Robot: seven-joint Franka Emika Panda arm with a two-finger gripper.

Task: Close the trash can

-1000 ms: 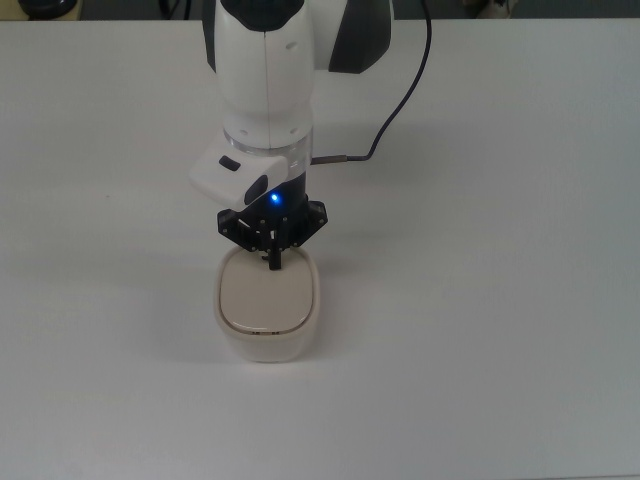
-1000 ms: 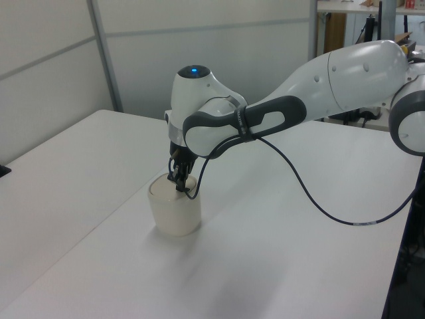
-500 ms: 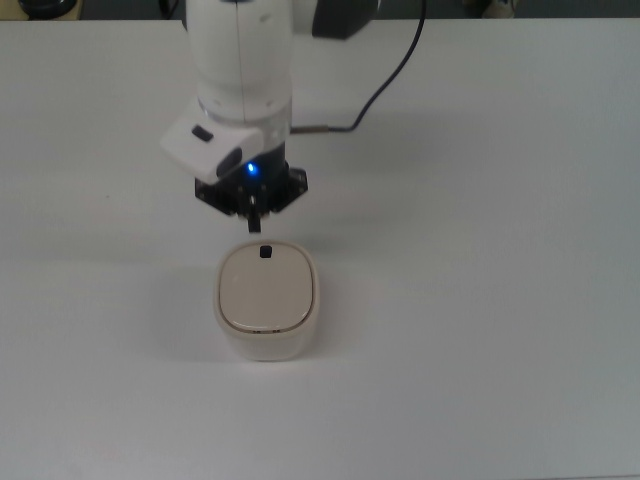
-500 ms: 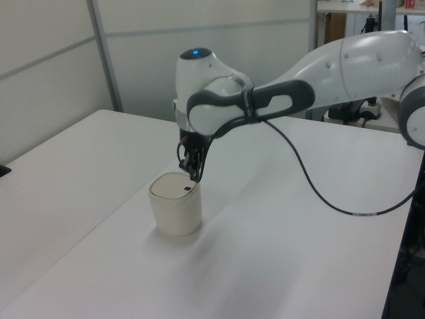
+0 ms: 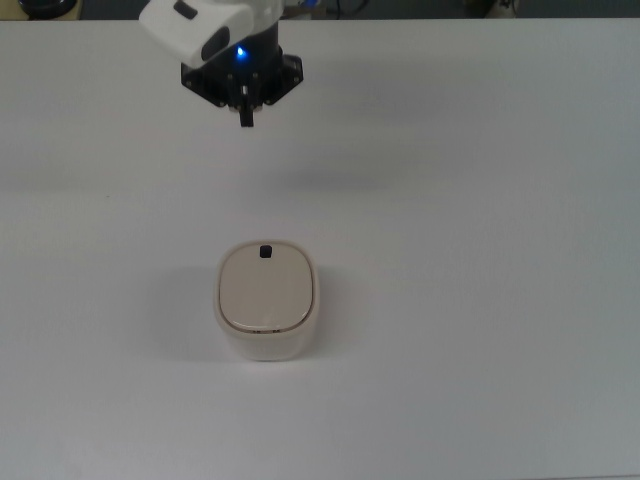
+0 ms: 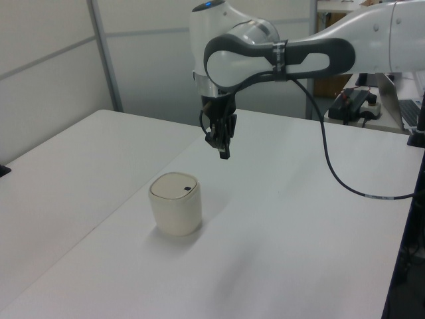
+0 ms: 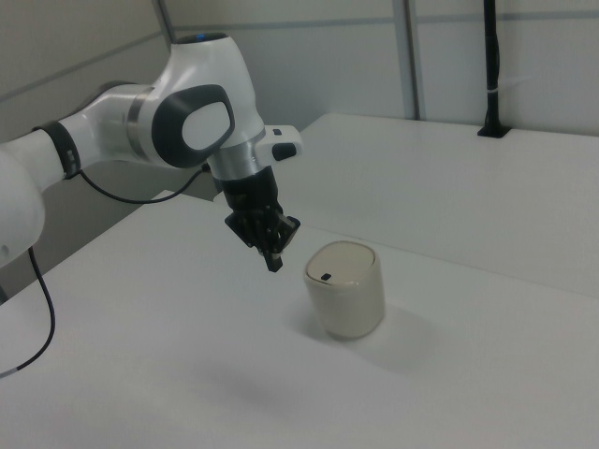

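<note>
The cream-white trash can (image 5: 266,305) (image 6: 176,205) (image 7: 347,292) stands on the white table with its beige flap lid lying flat and shut; the small black knob (image 5: 265,252) (image 6: 186,189) (image 7: 324,276) shows at the lid's edge. My gripper (image 5: 245,117) (image 6: 224,153) (image 7: 274,263) hangs in the air well clear of the can, toward the top view's top, fingers pressed together and holding nothing.
The white table (image 5: 480,250) spreads wide around the can. The arm's black cable (image 6: 339,179) loops over the table at the left view's right. A black post (image 7: 489,65) stands at the far edge in the right view.
The gripper left the lid's knob, rose and pulled back away from the can. The lid stays flat and shut.
</note>
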